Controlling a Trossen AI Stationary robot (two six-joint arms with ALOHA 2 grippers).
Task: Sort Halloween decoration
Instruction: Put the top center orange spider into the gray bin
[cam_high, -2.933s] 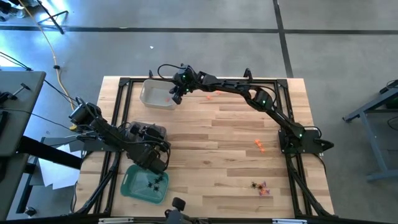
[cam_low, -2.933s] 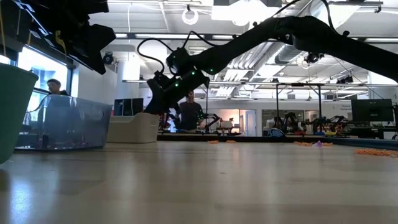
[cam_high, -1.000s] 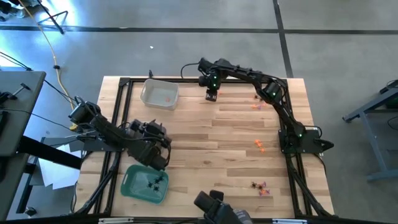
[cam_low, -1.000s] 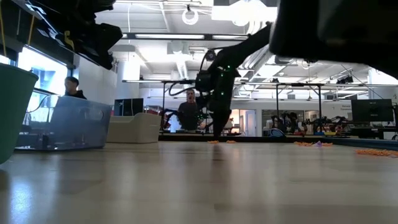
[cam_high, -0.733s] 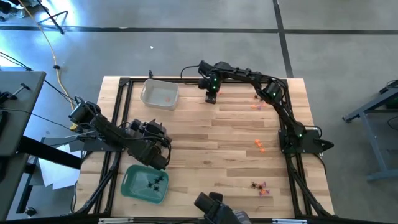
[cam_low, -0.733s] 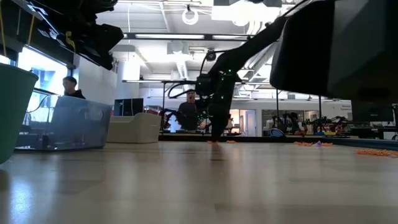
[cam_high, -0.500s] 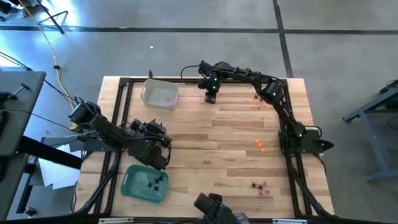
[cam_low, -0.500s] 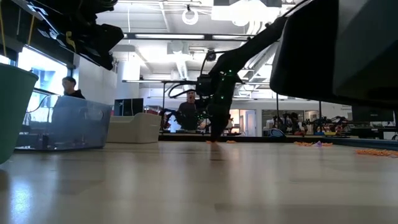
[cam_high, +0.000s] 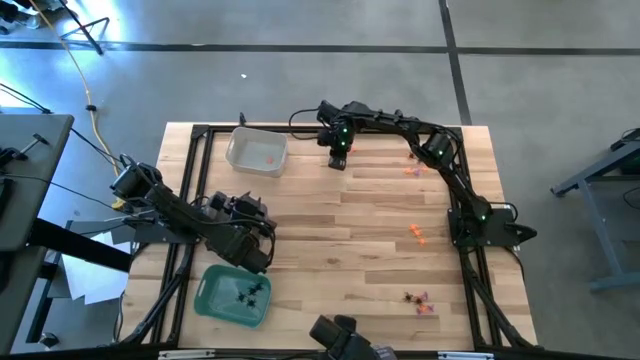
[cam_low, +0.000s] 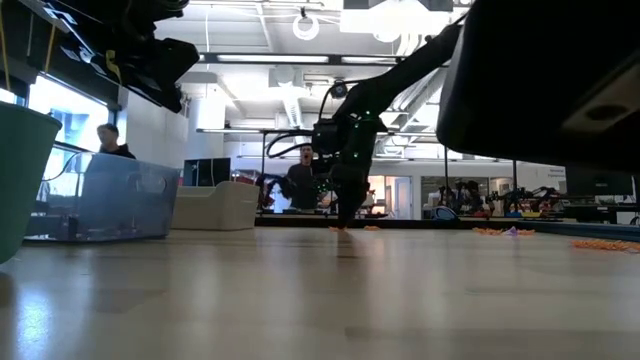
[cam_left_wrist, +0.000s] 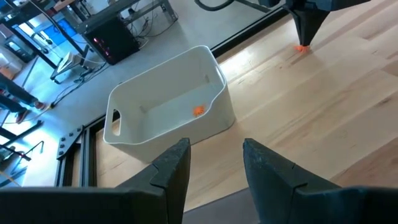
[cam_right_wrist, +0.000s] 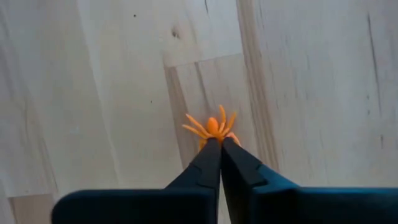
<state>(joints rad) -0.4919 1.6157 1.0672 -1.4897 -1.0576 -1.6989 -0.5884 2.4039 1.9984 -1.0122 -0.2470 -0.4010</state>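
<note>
An orange spider trinket (cam_right_wrist: 211, 126) lies on the wood near the table's far edge. My right gripper (cam_right_wrist: 219, 144) (cam_high: 338, 160) stands over it, shut on it. The left wrist view shows that gripper (cam_left_wrist: 303, 38) far off, its tips on the orange spider (cam_left_wrist: 302, 48). My left gripper (cam_left_wrist: 214, 148) (cam_high: 254, 262) hangs part open at the middle left, beyond the green tray (cam_high: 212, 300), which holds black spiders (cam_high: 248, 292). The clear tray (cam_high: 256, 152) at the far left holds one orange piece (cam_left_wrist: 198, 110). My right gripper pinches the orange spider's near end (cam_right_wrist: 214, 135) between its two fingertips. The fingers come steeply from above, pointing down. The spider's legs fan out past the tips, and it lies on the table top.
More trinkets lie loose on the right half: orange ones (cam_high: 418, 234), a few near the far right (cam_high: 412, 170), and a mixed cluster near the front (cam_high: 420, 302). A dark object (cam_high: 340, 335) sits at the near edge and fills the low view's upper right (cam_low: 540, 80).
The dark object at the table's near edge has shifted a little and covers more of the low view's upper right.
</note>
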